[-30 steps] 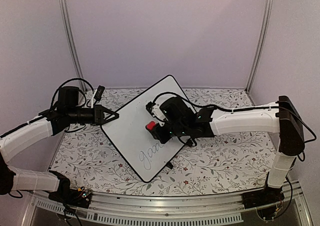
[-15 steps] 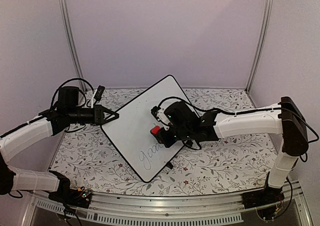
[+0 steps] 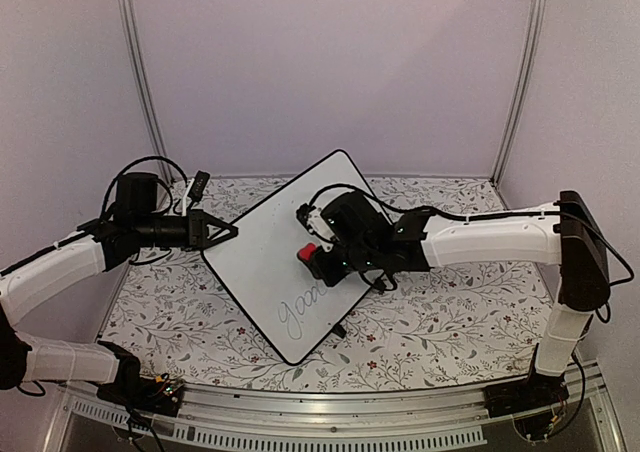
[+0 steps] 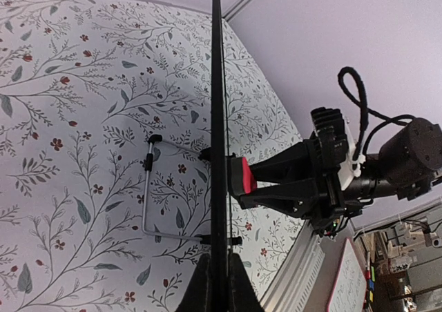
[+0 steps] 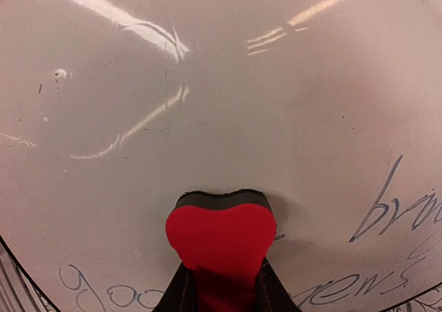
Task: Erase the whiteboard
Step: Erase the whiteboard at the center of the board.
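The floral desk is carrying the whiteboard, which is standing tilted near its middle, one corner pointing back. The left pincer is clenching the board's left edge, steadying it. The right pincer is grasping the red eraser and pressing it against the board's face, so the wiping step looks under way. Grey handwriting is showing along the lower part, so the next stroke is calling for a sweep down over it. No container is showing.
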You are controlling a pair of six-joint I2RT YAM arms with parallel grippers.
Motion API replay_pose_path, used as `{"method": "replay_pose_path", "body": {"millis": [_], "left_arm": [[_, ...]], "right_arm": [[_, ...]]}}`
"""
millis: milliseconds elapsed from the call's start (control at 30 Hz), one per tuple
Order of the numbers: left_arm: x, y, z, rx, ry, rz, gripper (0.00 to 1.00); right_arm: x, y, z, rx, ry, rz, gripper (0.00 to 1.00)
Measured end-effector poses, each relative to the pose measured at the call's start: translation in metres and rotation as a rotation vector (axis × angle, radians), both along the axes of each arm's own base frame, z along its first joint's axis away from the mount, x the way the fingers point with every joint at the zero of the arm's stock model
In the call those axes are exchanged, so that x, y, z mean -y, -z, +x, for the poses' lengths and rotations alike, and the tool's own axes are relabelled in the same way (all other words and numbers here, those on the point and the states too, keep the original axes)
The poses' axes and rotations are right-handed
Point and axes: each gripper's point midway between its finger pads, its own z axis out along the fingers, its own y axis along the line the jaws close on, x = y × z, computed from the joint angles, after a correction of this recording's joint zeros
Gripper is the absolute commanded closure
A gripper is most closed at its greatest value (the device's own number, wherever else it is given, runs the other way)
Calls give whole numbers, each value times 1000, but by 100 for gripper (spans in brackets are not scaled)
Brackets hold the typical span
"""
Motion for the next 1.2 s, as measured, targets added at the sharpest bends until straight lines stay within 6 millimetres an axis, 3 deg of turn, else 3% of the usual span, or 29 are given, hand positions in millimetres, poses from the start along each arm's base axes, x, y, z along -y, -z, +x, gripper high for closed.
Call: {"method": "replay_pose_path", "body": {"millis": [567,800,1200], "left_arm": [[0,0,0,1,3,-2,100],[0,0,0,-1,0,-1,100],[0,0,0,-1,0,-1,100]], "right_arm": [[-4,-24,32,84,28,36,100],[-2,-17,30,90,31,60,100],[21,11,13,39,36,43,100]]}}
